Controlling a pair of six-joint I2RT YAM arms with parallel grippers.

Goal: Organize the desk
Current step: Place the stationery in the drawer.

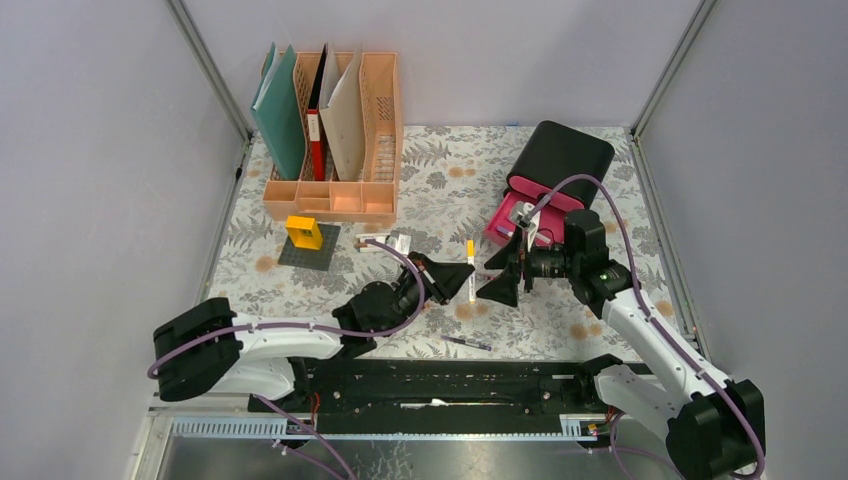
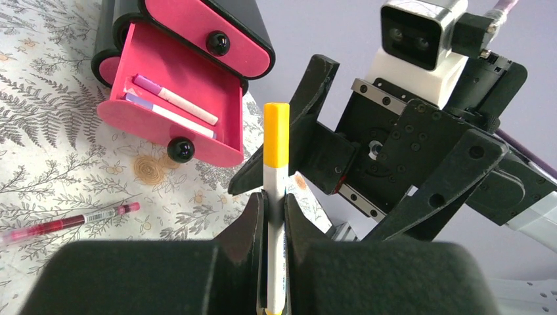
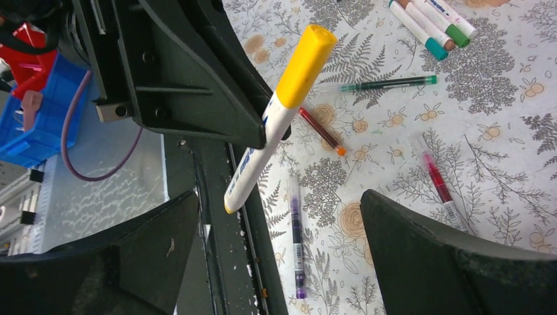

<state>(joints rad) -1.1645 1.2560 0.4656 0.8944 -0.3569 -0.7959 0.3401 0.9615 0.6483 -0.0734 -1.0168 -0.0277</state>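
Grey walls (image 1: 100, 150) framed the tabletop (image 1: 450, 180), which filled the space ahead of both arms, its white cloth printed with grey ferns and tan-orange flowers. Near its centre the left claw (image 1: 462, 280) was clamped on a yellow-capped marker (image 2: 276, 170), held cap-up. The right claw (image 1: 505, 275) faced it from 3 o'clock, jaws wide apart. A hand-over seemed under way. Next, the right claw would need to close on the white barrel before the left let go. Toward 2 o'clock a drawer (image 2: 177, 111) stood open, and loose pens (image 3: 297, 249) lay about.
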